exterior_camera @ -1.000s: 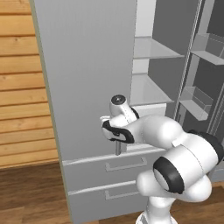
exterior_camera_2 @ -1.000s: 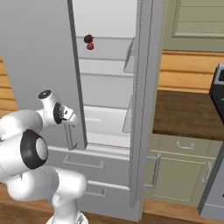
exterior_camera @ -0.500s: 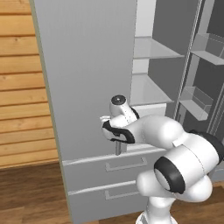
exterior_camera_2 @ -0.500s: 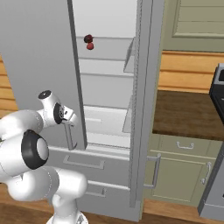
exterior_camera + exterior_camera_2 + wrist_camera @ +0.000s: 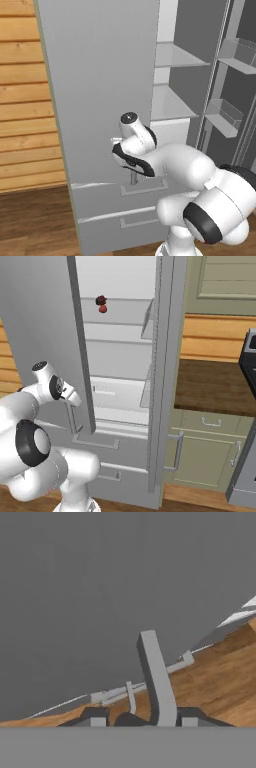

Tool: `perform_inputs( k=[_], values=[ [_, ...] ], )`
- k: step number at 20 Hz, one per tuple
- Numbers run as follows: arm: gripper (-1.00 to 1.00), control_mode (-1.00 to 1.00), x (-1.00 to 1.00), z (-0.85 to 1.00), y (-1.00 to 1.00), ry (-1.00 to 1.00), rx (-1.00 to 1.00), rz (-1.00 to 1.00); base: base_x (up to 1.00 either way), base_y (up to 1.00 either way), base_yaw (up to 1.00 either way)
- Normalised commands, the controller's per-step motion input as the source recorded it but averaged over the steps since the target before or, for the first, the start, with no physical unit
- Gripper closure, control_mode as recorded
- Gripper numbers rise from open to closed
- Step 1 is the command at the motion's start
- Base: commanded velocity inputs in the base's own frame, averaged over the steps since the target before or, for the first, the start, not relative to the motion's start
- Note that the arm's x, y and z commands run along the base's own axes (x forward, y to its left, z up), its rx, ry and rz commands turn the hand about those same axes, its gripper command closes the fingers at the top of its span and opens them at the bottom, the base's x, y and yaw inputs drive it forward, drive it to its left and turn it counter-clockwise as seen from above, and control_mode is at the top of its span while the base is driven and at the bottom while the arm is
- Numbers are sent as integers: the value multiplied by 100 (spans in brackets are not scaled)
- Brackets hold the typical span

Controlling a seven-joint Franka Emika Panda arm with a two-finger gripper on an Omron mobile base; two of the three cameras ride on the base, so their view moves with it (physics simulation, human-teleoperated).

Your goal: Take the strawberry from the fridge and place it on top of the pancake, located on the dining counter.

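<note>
**Me:** My claw (image 5: 136,719) is closing on the bar handle (image 5: 156,679) of the fridge's (image 5: 100,90) left upper door (image 5: 95,75). A second ago its jaws were standing wide around that bar; now they are pinching in on it, and the bar is rising straight up between the two dark tips in the hand view.

**You:** So what is that buying you?

**Me:** A hold on the door, I am judging. It is hanging partly ajar, and swinging it wider should clear my way to the shelves.

**You:** And the strawberry?

**Me:** The strawberry (image 5: 103,309) is sitting on an upper shelf (image 5: 117,312) inside the fridge, just below a darker maroon lump (image 5: 100,300) and touching it, well above my claw.

**You:** How is the arm sitting?

**Me:** It is reaching forward and across to the door's lower end, elbow bent, wrist turned so the claw is meeting the handle just above the top drawer (image 5: 125,192). The base views are looking slightly different from half a second ago.
</note>
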Motion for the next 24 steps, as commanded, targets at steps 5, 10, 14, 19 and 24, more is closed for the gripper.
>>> perform_inputs(
  k=[5, 10, 14, 19, 24],
  values=[
    [100, -100, -60, -16, 46, 0, -4, -15, 0, 0, 0],
    [100, -100, -65, -11, 42, 0, -1, -13, 0, 0, 0],
    [100, -100, -63, -5, 49, 0, 0, -15, 0, 0, 0],
    [100, -100, -61, 0, 53, 0, 0, -15, 0, 0, 0],
    [-100, -100, -56, 0, 56, 0, 0, -13, 0, 0, 0]
  ],
)
